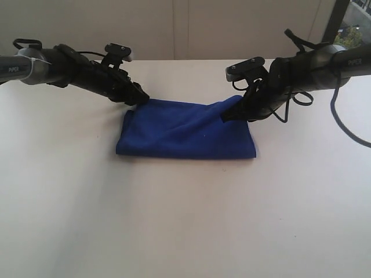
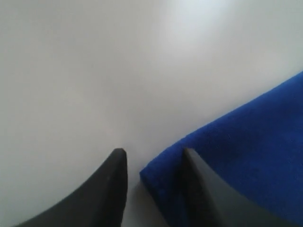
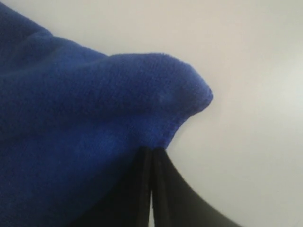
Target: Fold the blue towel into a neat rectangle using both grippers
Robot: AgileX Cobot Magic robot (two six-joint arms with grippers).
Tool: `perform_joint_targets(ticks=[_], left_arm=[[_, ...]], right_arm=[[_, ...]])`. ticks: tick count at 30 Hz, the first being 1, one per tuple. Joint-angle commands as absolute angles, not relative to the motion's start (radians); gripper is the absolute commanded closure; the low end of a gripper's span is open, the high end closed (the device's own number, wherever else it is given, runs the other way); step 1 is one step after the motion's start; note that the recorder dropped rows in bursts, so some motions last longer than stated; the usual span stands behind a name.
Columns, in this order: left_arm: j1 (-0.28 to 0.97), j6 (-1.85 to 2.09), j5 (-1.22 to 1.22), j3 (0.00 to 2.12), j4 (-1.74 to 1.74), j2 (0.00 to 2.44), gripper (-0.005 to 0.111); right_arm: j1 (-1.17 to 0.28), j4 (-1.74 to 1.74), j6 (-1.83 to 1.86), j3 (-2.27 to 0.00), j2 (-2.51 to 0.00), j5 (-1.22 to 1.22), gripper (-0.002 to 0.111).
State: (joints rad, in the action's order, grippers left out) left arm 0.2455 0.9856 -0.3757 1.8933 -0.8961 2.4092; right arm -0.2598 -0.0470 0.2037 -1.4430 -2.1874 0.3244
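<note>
Towel: royal-blue soft microfibre towel (image 1: pixel 185 134) lies folded into a rough rectangle at the middle of the plain white surface (image 1: pixel 185 231). Its long edges run from 9 to 3 o'clock. The near edge is fairly straight and the top layer is wrinkled.
Left end effector: slim black left end effector (image 1: pixel 141 98) with pointed fingers sits at the towel's 10 o'clock corner. Seen from its own wrist camera, the two fingers stand spread, with bare surface showing in the gap between the tips. One finger (image 2: pixel 199 189) lies over the edge of the cloth and the other is over white surface beside it. It is not closed on the cloth.
Right end effector: matching black right end effector (image 1: pixel 233 113) is at the towel's 2 o'clock corner. Its fingers (image 3: pixel 163 189) are pressed together, pinching a fold of the cloth. That corner stands up in a small peak above the rest of the towel.
Arms: dark left arm (image 1: pixel 58 63) reaches in from 9 o'clock, and dark right arm (image 1: pixel 313 66), trailing black cables, from 3 o'clock.
</note>
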Motion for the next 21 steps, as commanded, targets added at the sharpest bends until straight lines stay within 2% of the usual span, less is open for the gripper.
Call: perform_joint_targets(ticks=[1, 2, 4, 21], left_arm=[[0.246, 0.996, -0.389, 1.897, -0.909, 2.407, 0.082], [0.246, 0.996, -0.378, 1.897, -0.909, 2.407, 0.095], [0.246, 0.996, -0.354, 1.897, -0.909, 2.407, 0.107], [0.242, 0.978, -0.345, 1.897, -0.884, 2.37, 0.107]], right_arm=[[-0.25, -0.042, 0.204, -1.446, -2.187, 0.313, 0.108], [-0.25, -0.042, 0.204, -1.446, -2.187, 0.313, 0.108], [-0.25, -0.042, 0.204, -1.446, -2.187, 0.313, 0.108], [-0.25, -0.042, 0.204, -1.446, -2.187, 0.313, 0.108]])
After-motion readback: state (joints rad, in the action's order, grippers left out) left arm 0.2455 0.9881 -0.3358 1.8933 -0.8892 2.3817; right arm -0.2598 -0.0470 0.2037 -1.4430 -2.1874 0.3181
